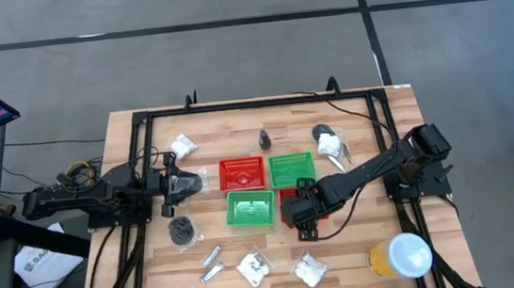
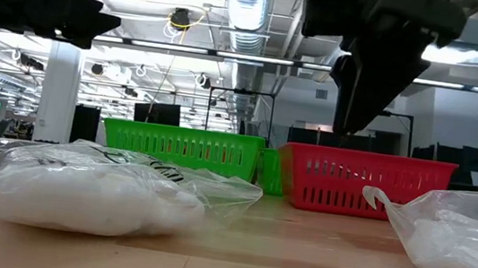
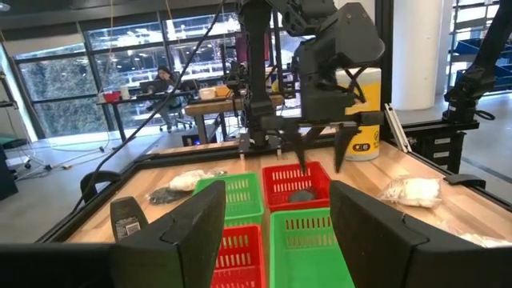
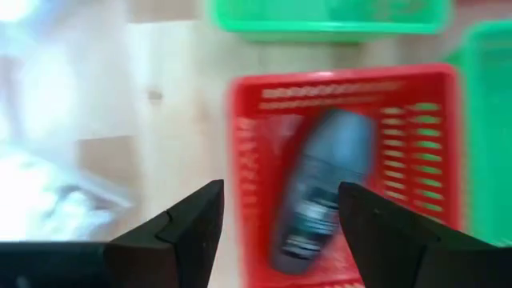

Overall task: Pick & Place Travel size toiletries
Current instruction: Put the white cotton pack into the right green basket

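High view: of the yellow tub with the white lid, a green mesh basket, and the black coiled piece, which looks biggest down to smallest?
1. Yellow tub with white lid and green mesh basket: too alike.
2. Black coiled piece.
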Tool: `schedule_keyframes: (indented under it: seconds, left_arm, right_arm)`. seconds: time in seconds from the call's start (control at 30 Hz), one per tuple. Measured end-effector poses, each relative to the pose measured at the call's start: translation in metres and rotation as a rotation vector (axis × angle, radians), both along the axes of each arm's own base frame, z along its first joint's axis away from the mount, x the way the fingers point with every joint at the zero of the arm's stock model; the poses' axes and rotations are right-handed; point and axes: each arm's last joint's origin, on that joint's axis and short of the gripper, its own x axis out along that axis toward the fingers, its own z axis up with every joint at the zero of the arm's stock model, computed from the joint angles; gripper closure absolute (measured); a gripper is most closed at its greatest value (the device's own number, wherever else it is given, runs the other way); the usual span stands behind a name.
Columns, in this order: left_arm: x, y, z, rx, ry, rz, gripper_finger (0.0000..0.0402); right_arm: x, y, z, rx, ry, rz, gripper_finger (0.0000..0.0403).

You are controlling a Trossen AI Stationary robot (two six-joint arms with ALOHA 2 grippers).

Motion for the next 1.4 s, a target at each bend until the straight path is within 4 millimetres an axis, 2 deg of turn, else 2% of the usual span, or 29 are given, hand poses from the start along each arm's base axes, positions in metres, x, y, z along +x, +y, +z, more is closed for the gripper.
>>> schedule_keyframes:
  seconds: [0.23,0.5,0.7,0.87,1.1,1.4]
  left_arm:
    - [0.000,0.000,0.000,-0.091,-0.001,-0.007,0.0189]
    - [0.000,0.000,0.001,-0.226,-0.002,-0.017,0.0189]
    - [0.000,0.000,0.001,-0.311,-0.004,-0.024,0.0188]
    - [0.000,0.000,0.001,-0.342,-0.005,-0.027,0.0188]
    - [0.000,0.000,0.001,-0.344,-0.005,-0.027,0.0188]
    - [0.001,0.000,0.001,-0.371,-0.003,-0.029,0.0188]
  right_arm:
    - [-0.001,0.030,0.003,0.119,-0.070,0.099,0.0177]
    - [-0.014,0.074,0.007,0.201,-0.143,0.180,0.0180]
    - [-0.024,0.099,0.010,0.259,-0.183,0.191,0.0180]
    - [-0.029,0.110,0.011,0.283,-0.199,0.191,0.0185]
    - [-0.032,0.117,0.011,0.277,-0.221,0.181,0.0196]
    - [-0.020,0.127,-0.025,0.275,-0.121,0.181,0.0214]
